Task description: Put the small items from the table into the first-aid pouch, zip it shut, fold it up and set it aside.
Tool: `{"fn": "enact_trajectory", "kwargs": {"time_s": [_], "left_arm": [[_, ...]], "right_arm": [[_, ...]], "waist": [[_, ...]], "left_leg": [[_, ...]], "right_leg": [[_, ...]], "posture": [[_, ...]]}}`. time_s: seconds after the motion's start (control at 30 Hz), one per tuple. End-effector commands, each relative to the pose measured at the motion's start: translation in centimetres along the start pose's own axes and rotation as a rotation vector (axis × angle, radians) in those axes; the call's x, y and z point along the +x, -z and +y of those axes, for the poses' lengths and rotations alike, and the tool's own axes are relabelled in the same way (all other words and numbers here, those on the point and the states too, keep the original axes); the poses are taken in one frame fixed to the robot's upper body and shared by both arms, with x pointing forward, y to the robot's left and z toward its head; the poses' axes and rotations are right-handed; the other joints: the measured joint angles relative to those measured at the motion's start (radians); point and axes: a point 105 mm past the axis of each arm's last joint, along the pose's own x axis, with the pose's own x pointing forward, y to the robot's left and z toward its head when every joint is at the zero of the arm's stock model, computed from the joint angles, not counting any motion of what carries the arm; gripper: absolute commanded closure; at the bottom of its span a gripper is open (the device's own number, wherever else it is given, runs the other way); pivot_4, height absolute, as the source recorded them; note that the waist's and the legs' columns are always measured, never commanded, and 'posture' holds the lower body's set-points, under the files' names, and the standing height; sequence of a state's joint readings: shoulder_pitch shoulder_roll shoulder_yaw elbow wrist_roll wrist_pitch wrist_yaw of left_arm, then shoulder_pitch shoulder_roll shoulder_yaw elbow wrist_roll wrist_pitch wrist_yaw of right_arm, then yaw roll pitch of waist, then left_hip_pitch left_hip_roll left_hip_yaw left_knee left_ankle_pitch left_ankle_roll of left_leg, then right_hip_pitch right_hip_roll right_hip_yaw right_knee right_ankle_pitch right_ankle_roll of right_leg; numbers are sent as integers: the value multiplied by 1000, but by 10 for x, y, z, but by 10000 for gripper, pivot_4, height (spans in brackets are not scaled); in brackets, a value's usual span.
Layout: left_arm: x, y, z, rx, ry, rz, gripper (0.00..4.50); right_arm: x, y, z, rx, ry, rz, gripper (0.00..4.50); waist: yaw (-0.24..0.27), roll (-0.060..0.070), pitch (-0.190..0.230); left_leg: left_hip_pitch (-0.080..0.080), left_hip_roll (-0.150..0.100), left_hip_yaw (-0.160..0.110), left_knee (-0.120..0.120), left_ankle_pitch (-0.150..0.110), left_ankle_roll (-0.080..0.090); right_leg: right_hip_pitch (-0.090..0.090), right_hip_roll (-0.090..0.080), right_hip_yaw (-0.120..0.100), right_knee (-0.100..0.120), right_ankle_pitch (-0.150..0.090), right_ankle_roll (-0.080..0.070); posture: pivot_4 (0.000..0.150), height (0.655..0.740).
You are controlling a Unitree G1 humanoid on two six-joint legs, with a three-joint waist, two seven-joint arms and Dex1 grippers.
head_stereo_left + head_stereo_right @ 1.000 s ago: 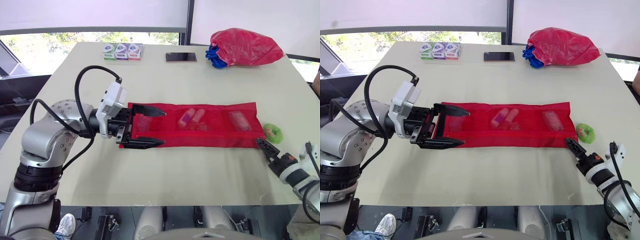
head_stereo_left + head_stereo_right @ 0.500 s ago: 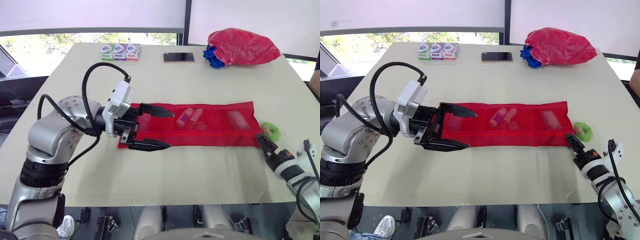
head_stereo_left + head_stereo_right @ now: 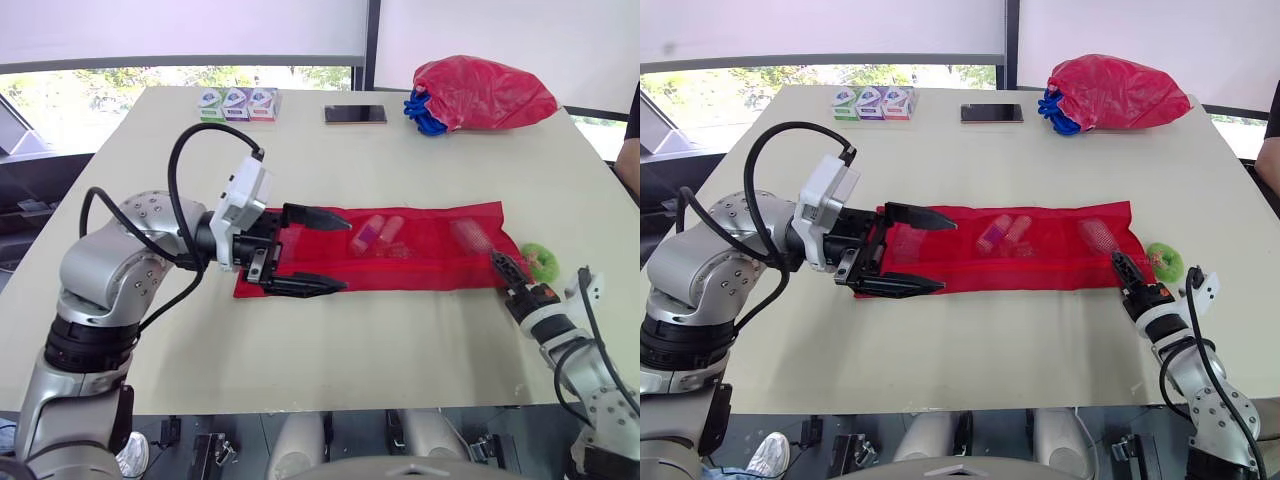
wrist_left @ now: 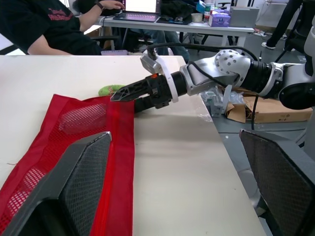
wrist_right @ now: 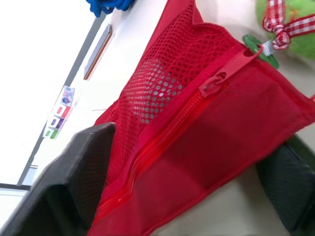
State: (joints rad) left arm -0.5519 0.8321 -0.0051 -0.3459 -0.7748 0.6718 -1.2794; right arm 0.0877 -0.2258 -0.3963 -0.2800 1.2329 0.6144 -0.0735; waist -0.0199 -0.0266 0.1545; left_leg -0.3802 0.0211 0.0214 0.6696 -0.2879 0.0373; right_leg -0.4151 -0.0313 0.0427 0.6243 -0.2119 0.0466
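The long red mesh first-aid pouch lies flat across the table, zipper pull at its right end. Pink small items and another show through the mesh. A green item with a checked ribbon lies on the table just off the pouch's right end. My left gripper is open over the pouch's left end, one finger above each long edge. My right gripper is open at the pouch's right front corner, and that corner sits between its fingers.
At the back of the table are a red plastic bag with something blue beside it, a phone and three small boxes. A person sits at the far right edge. The table's front strip is bare.
My right gripper has moved a little further in over the pouch's right corner. My left gripper has slid a little further along over the pouch, still open.
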Motion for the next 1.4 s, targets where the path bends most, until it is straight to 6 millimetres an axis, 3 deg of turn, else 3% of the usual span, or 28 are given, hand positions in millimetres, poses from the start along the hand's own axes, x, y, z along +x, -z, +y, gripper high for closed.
{"fn": "enact_trajectory", "kwargs": {"time_s": [0.03,0.07,0.1,0.2,0.43,0.53,0.73,0.87,0.97,1.1,1.2,1.27,1.37,1.4], "left_arm": [[1,-8,0,50,-2,-1,0],[1,-8,0,50,-3,0,0],[1,-7,1,50,-5,1,0],[0,-6,1,49,-9,4,0],[-3,-3,3,42,-22,5,0],[-5,-2,5,34,-33,4,0],[-7,0,12,31,-71,10,0],[-8,-1,21,61,-114,11,0],[-9,-2,22,68,-117,13,0],[-9,-3,22,73,-129,9,0],[-9,-3,21,73,-136,10,0],[-10,-3,21,73,-145,12,0],[-11,-2,20,70,-154,12,0],[-11,-1,19,69,-155,12,0]], "right_arm": [[2,-1,4,-41,-20,-20,21200],[2,-1,4,-42,-21,-20,29721],[1,-1,3,-43,-21,-23,30808],[-4,-4,1,-50,-18,-40,44450],[-33,-35,-14,-172,0,-98,44450],[-53,-62,-23,-275,12,-135,44450],[-73,-78,9,-535,-181,-94,44450],[-70,-57,49,-827,-395,71,44450],[-65,-37,79,-889,-545,148,44450],[-53,5,112,-1029,-712,259,44450],[-46,30,115,-1167,-759,354,44450],[-43,46,105,-1324,-778,439,44450],[-37,57,92,-1496,-786,500,44450],[-34,58,91,-1531,-786,500,41935]], "waist": [[0,0,0],[0,0,0],[0,0,0],[2,-1,0],[12,0,0],[12,2,1],[4,4,2],[4,4,2],[4,3,1],[4,2,2],[9,2,2],[13,1,2],[12,0,2],[12,0,2]], "left_leg": [[0,0,0,0,0,0],[0,0,0,0,0,0],[0,0,0,0,0,0],[0,0,0,0,0,0],[-1,-3,-2,0,0,0],[-2,-4,-2,0,0,1],[0,-5,-1,0,-1,1],[1,-4,0,1,-1,1],[0,-3,-1,1,-1,1],[0,-3,-1,1,-1,1],[-1,-4,-2,1,-1,1],[-1,-4,-3,1,-1,1],[-2,-6,-2,1,-1,1],[-3,-6,-3,1,-1,1]], "right_leg": [[0,0,0,0,0,0],[0,0,0,0,0,0],[0,0,0,0,0,0],[0,0,0,0,0,0],[0,-2,1,0,0,0],[0,-2,1,-1,0,0],[1,-2,2,0,-1,2],[1,0,3,1,-1,3],[1,1,3,1,-1,3],[1,1,3,1,-1,2],[1,0,2,1,-1,2],[1,-1,1,1,-1,2],[0,-3,1,0,-1,2],[0,-3,1,-1,-1,2]], "posture": [[1500,7400],[1500,7400],[1500,7400],[1500,7400],[1500,7400],[1500,7400],[1500,7400],[1500,7400],[1500,7400],[1500,7400],[1500,7400],[1500,7400],[1500,7400],[1500,7400]]}}
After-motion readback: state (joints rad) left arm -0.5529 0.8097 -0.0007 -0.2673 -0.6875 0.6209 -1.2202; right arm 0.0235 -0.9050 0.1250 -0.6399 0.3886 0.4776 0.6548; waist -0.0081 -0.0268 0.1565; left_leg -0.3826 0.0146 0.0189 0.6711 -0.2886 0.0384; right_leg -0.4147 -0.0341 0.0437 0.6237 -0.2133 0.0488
